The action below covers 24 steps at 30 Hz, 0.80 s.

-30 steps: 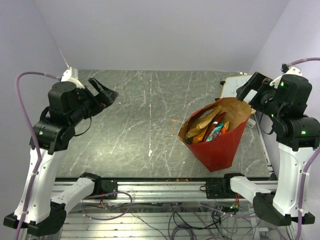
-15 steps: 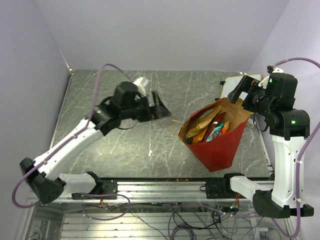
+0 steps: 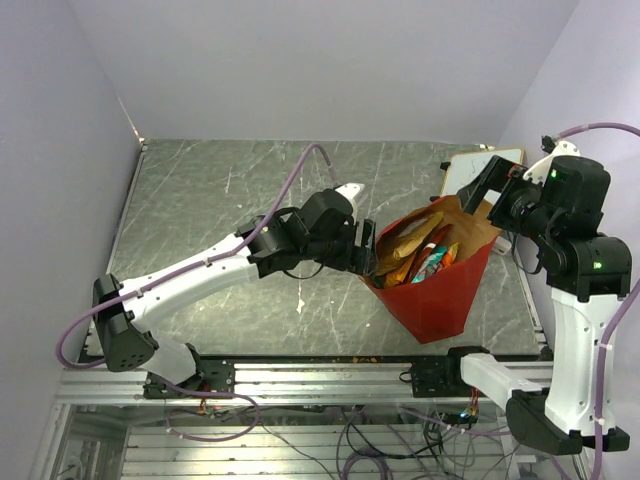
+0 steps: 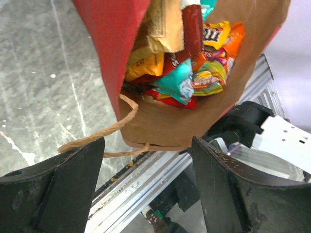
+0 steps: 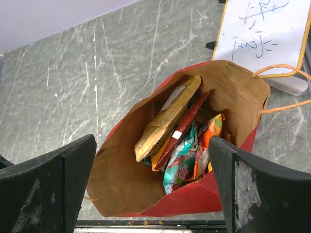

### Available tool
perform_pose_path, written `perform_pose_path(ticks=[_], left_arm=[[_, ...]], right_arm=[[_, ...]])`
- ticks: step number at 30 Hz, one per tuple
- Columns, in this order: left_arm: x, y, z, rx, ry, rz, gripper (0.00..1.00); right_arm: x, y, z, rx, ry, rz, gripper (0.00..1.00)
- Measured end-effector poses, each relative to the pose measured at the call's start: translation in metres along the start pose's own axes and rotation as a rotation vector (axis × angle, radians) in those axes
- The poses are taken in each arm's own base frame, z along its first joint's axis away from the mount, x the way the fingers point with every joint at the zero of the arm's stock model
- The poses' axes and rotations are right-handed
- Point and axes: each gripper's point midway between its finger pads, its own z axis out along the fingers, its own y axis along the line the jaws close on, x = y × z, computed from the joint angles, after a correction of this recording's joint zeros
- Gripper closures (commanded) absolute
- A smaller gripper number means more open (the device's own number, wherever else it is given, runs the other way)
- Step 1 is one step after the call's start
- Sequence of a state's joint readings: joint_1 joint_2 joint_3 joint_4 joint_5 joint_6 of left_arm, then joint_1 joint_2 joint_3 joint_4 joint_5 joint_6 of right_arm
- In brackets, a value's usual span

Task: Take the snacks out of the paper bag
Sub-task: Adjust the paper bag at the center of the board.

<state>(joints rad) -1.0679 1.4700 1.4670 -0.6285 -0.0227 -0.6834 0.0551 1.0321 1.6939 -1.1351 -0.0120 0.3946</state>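
The paper bag (image 3: pixel 440 295) is standing on the right half of the table (image 3: pixel 220 200), closer to the near edge than to the far one. Its mouth is gaping upward and its brown inside is showing. The snacks (image 3: pixel 415 255) are sitting inside it, packed on end against each other. A flat tan packet (image 5: pixel 165 121) is leaning toward the far side of the pile, and a teal packet (image 5: pixel 182 158) and orange ones are crowding the near side.

The left arm is stretching across the middle of the table, and the left gripper (image 3: pixel 366 250) is hanging right at the bag's left rim. In the left wrist view its 2 fingers (image 4: pixel 73 179) are standing wide apart and gripping nothing. The rim and 1 twisted handle (image 4: pixel 87 139) are showing in the gap beyond the tips. Whether either finger is touching the paper cannot be told.

The right gripper (image 3: pixel 487 185) is hovering above the bag's far right rim, beside the whiteboard (image 3: pixel 462 168) that is lying at the far right corner of the table. Its camera is looking down into the bag at a slant, and its jaws are spread wide and holding nothing. The second handle (image 5: pixel 284 70) is drooping over the whiteboard's edge.
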Motion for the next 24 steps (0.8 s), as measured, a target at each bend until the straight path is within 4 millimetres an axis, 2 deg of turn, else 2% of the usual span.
perform_pose_path(ticks=[6, 11, 13, 15, 18, 24], left_arm=[[-0.011, 0.014, -0.007, -0.090, -0.051, -0.004, 0.09], [-0.014, 0.026, -0.030, -0.134, -0.106, -0.043, 0.07], [-0.018, 0.031, -0.040, -0.153, -0.133, -0.074, 0.10], [-0.021, 0.035, -0.043, -0.168, -0.147, -0.107, 0.19], [-0.019, 0.042, -0.032, -0.191, -0.128, -0.125, 0.30], [0.003, 0.053, 0.007, -0.233, -0.019, -0.118, 0.40]], right_arm=[[0.000, 0.000, -0.008, -0.003, -0.012, 0.001, 0.00], [0.004, -0.002, -0.012, 0.001, -0.006, 0.001, 0.00], [0.005, -0.002, -0.012, 0.002, -0.003, 0.002, 0.00], [0.005, -0.002, -0.012, 0.002, -0.002, 0.004, 0.00], [0.005, -0.002, -0.012, 0.003, 0.002, 0.007, 0.00], [0.005, -0.002, -0.013, 0.006, 0.006, 0.008, 0.00]])
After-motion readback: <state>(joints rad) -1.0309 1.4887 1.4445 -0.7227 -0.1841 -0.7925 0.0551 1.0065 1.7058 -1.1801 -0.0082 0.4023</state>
